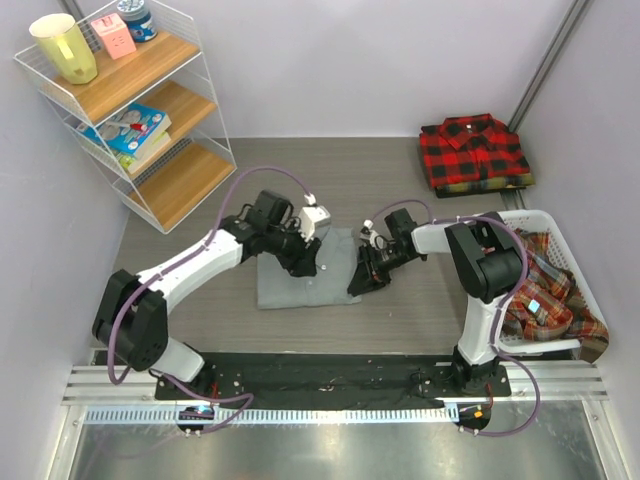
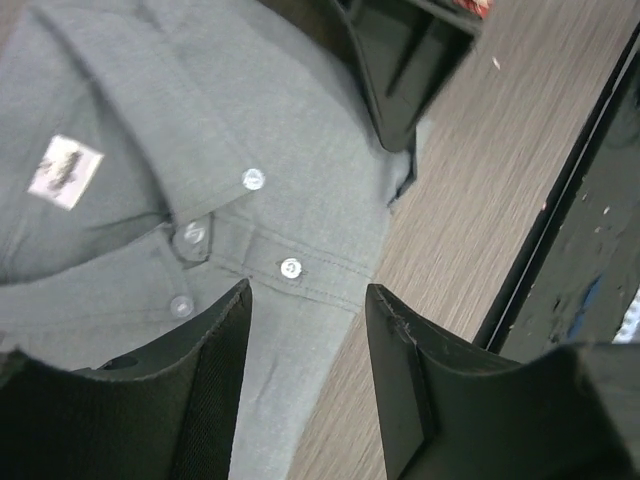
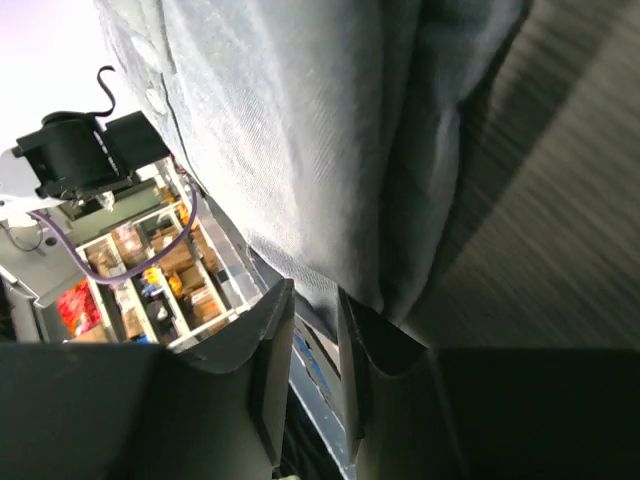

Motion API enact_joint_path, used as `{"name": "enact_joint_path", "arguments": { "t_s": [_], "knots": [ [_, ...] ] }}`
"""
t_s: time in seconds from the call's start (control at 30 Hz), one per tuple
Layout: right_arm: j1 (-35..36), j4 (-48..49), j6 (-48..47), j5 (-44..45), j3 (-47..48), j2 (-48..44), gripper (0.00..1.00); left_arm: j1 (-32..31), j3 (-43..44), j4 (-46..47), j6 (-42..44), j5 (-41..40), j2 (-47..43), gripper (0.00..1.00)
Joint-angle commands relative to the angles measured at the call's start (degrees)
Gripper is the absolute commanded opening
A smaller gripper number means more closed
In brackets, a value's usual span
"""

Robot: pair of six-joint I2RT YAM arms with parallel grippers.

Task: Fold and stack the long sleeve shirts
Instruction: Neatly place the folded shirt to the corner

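Top external view is showing the grey shirt (image 1: 283,288) lying flat on the table (image 1: 400,180) between the two arms. The left gripper (image 1: 306,262) is hovering over its collar and button strip, fingers standing apart with nothing between them. The right gripper (image 1: 358,280) is sitting at the shirt's right edge, fingers nearly together; whether they are pinching the hem I cannot tell. The red checked shirt (image 1: 473,152) is lying folded at the far right.
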Motion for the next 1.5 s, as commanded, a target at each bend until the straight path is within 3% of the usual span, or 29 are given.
{"name": "enact_joint_path", "arguments": {
  "t_s": [0.0,0.1,0.2,0.33,0.47,0.63,0.7,0.83,0.93,1.07,1.33,1.43,1.47],
  "knots": [
    [-0.50,-2.73,-2.07,2.85,1.56,-7.31,0.34,-7.94,-0.28,2.14,8.85,-7.08,0.55,0.50],
    [-2.07,-3.53,0.47,3.38,-0.09,-16.45,0.44,-16.11,-3.62,8.46,14.04,-14.73,0.02,0.50],
    [-5.58,-2.23,3.10,7.06,-4.38,-22.86,0.47,-22.45,-5.20,14.70,18.96,-19.58,2.12,0.48],
    [-10.51,4.27,9.70,7.87,-11.16,-25.09,0.49,-27.46,-3.98,18.58,21.96,-22.23,6.87,0.46],
    [-11.13,6.13,12.52,10.31,-12.23,-24.48,0.53,-29.58,-5.11,22.53,24.16,-24.43,9.95,0.47],
    [-11.13,6.31,16.21,14.28,-12.76,-21.76,0.65,-29.76,-6.17,25.35,26.10,-26.62,15.31,0.47],
    [-11.13,6.74,17.18,15.07,-13.11,-21.05,0.76,-29.32,-5.30,25.09,24.71,-27.60,16.89,0.42],
    [-11.04,12.62,21.48,14.72,-15.04,-19.55,0.83,-23.36,-2.14,21.06,17.43,-16.72,15.85,0.12],
    [-10.52,16.15,23.33,13.93,-15.57,-16.92,0.85,-21.24,0.67,18.86,14.15,-10.04,14.70,0.00],
    [-9.20,22.11,26.31,13.05,-16.18,-13.40,0.87,-18.95,3.49,14.90,11.95,-5.37,14.08,0.00],
    [-4.72,45.14,40.97,15.07,-18.03,-7.00,0.89,-17.63,6.05,13.05,10.72,-2.20,12.77,0.00],
    [-3.14,49.28,44.93,17.35,-17.15,-2.96,0.85,-17.36,6.57,12.87,10.80,-1.93,11.98,0.00],
    [-2.79,51.29,46.17,17.88,-16.80,-1.63,0.78,-17.19,6.75,12.70,10.89,-1.76,11.89,0.00]
  ]
}}
